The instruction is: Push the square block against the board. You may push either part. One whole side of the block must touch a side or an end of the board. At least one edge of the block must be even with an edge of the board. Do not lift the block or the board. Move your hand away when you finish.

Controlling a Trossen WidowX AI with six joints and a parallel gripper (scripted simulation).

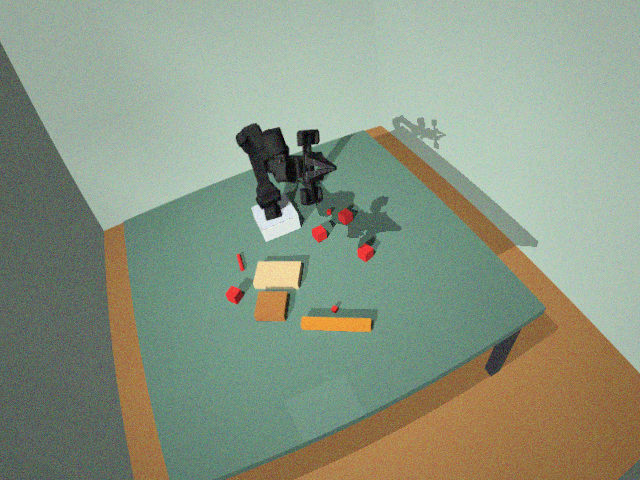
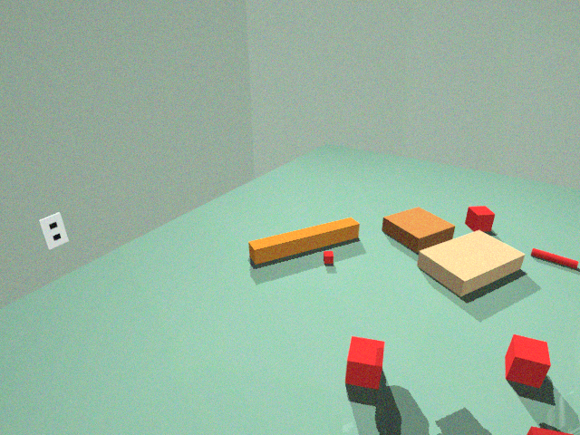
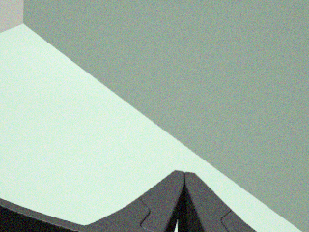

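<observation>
The brown square block [image 1: 271, 305] [image 2: 418, 221] lies flat beside the cream rectangular board [image 1: 278, 273] [image 2: 470, 256]. One side of the block faces a long side of the board, with a narrow dark gap between them in the top view. The block's left edge there stands slightly inside the board's left edge; both sides run nearly parallel. My gripper [image 1: 334, 167] [image 3: 182, 181] is shut and empty, its fingertips together, raised high above the table and well away from both parts. It does not show in the exterior view.
An orange bar [image 1: 336, 324] [image 2: 304, 241] lies right of the block in the top view, a tiny red cube [image 1: 334, 308] [image 2: 328, 257] beside it. A red cube [image 1: 234, 295] [image 2: 479, 218] and a red rod [image 1: 240, 262] [image 2: 555, 258] lie left; several red cubes lie near my white base [image 1: 281, 229].
</observation>
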